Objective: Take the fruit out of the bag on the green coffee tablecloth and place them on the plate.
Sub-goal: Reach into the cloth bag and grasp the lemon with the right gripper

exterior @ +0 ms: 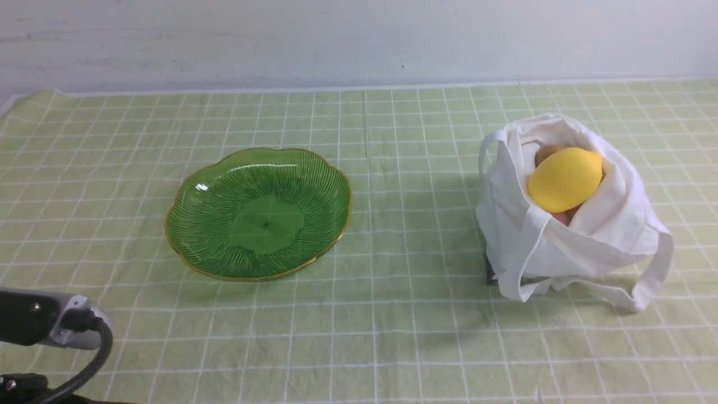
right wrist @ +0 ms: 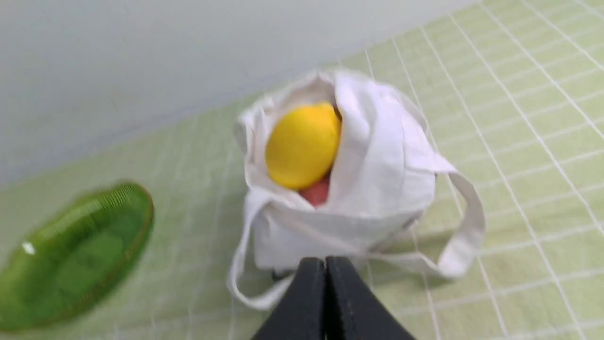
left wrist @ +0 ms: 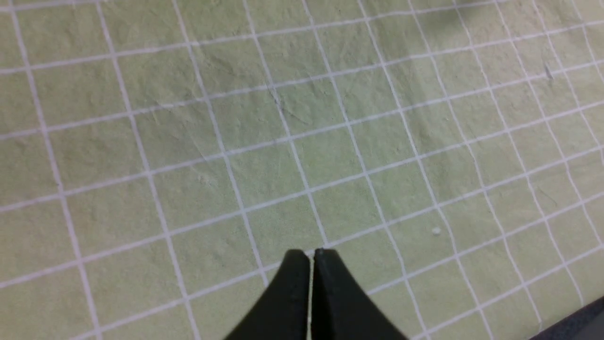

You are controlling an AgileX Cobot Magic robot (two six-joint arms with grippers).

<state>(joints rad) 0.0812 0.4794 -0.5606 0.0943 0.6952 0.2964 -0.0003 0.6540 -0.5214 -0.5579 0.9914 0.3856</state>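
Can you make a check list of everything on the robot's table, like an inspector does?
Surface: green coffee tablecloth, flat, white grid.
Job's things: plate empty; bag standing open on the robot's right; lemon on top inside, pink-red fruit under it.
Clutter: nothing seen.
Grippers: left gripper shut, over bare cloth; right gripper shut, apart from the bag.
Cables: black cable at the left arm.
Surroundings: white wall behind.

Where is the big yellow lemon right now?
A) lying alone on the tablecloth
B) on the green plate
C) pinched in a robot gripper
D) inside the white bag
D: the lemon sits in the open mouth of the bag, and the plate has no fruit on it.
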